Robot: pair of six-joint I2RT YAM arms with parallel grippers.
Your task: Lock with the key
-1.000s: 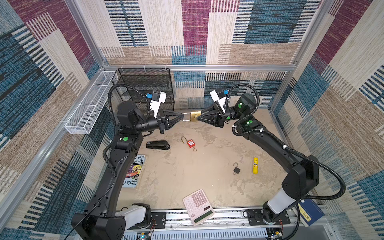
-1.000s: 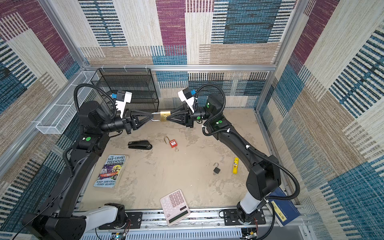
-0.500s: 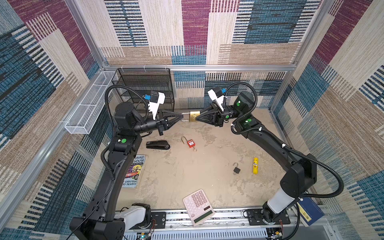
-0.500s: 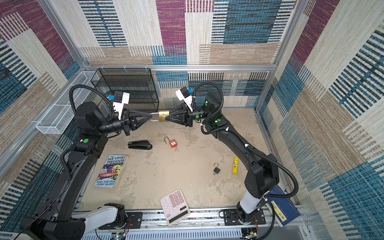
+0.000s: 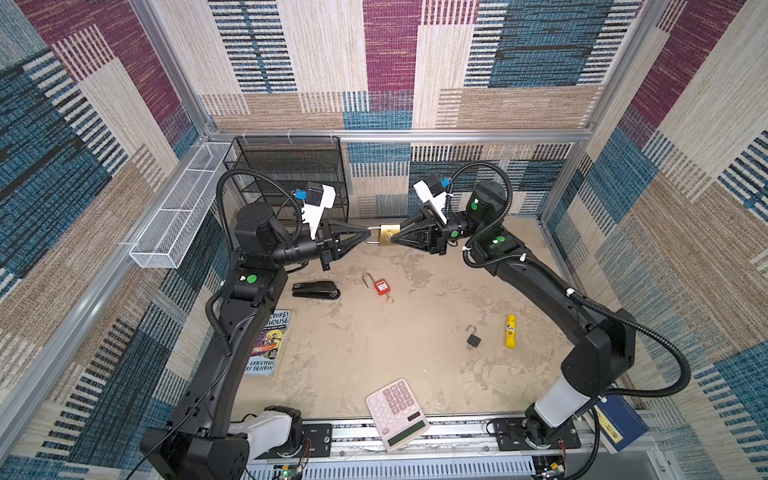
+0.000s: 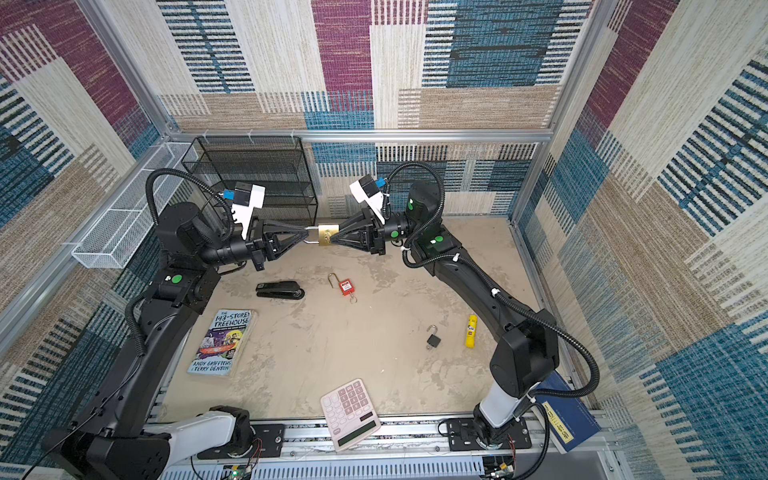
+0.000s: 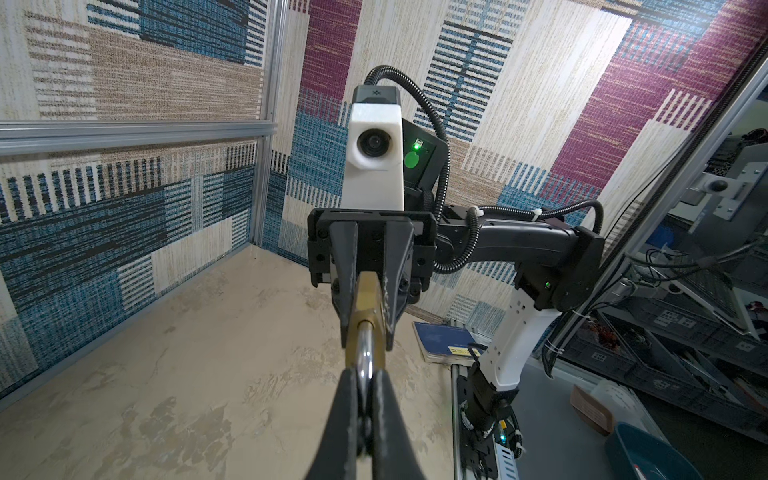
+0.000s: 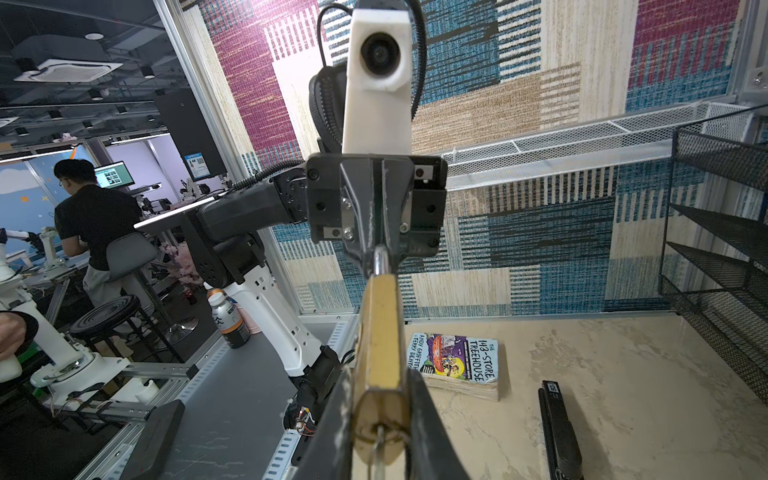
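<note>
Aloft at rear centre: one brass padlock (image 5: 388,233). Left gripper (image 5: 368,235) pinched closed on its shackle (image 7: 365,358); right gripper (image 5: 395,240) clamped on its body, key (image 8: 378,448) seated in the keyhole. I judge insertion done, locking turn outstanding.

Elbows bent, left arm (image 5: 232,332) and right arm (image 5: 540,282) reach inward, wrists level, tips meeting just above frame centre in both top views. The left pincer (image 5: 368,235) pinched tight on the padlock (image 5: 390,235) shackle; the right pincer (image 5: 394,240) clamps its brass body.
</note>
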